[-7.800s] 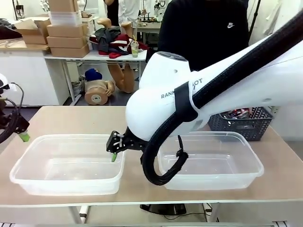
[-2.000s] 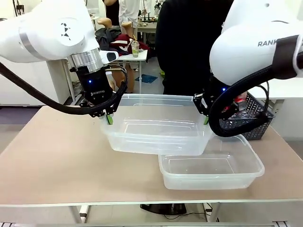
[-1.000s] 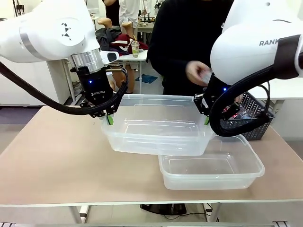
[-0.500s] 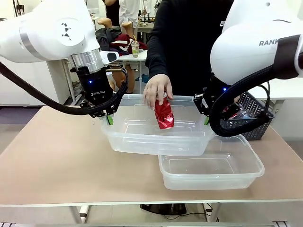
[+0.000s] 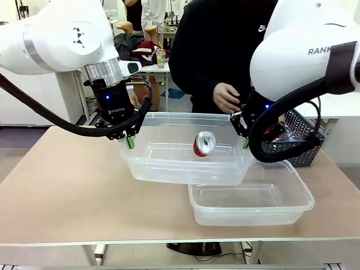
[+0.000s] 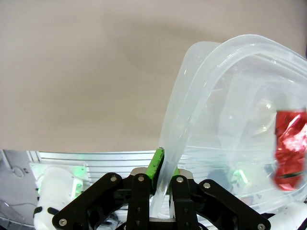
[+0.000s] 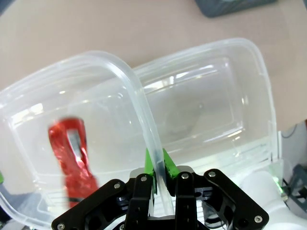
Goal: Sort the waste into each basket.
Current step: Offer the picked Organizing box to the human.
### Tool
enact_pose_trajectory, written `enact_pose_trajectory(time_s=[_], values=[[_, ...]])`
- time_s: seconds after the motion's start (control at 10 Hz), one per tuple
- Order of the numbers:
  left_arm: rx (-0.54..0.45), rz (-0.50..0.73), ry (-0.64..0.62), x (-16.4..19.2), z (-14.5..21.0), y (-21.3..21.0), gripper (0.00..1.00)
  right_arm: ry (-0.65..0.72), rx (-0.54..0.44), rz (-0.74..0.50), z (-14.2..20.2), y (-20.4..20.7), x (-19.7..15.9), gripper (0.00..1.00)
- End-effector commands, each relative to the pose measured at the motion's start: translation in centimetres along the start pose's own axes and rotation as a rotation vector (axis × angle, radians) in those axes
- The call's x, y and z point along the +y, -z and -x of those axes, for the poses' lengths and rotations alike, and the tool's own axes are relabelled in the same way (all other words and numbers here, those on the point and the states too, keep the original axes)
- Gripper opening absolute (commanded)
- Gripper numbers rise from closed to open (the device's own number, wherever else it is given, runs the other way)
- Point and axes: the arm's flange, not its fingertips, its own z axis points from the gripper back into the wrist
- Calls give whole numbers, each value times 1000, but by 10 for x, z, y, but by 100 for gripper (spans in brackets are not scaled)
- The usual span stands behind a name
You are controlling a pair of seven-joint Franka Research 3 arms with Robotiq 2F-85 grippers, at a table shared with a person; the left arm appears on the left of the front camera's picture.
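Left gripper (image 5: 130, 140) clamps the tub (image 5: 163, 167) by its rim; red can (image 5: 203, 144) blurred.

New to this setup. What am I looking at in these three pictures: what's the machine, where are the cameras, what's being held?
Two white robot arms share a table with a person standing at the far side. The wide picture comes from a fixed camera between the arms, looking across the table. The other two come from a camera on each arm's wrist, looking along its two-fingered tool. The left tool and the right tool are each shut on the rim of one clear tub, holding it up off the table between them. A red can is inside it, blurred, so I can't tell whether it has settled. The person's hand is just beyond the far rim. A second tub rests on the table, with a dark basket behind it.
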Motion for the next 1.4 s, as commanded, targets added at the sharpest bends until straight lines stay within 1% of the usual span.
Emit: enact_pose_trajectory(time_s=[0.0,1.3], values=[[6,13,-14,0,1,-2,6,14,-13,-9,-2,-3,-3,6],[6,13,-14,0,1,-2,6,14,-13,-9,-2,-3,-3,6]])
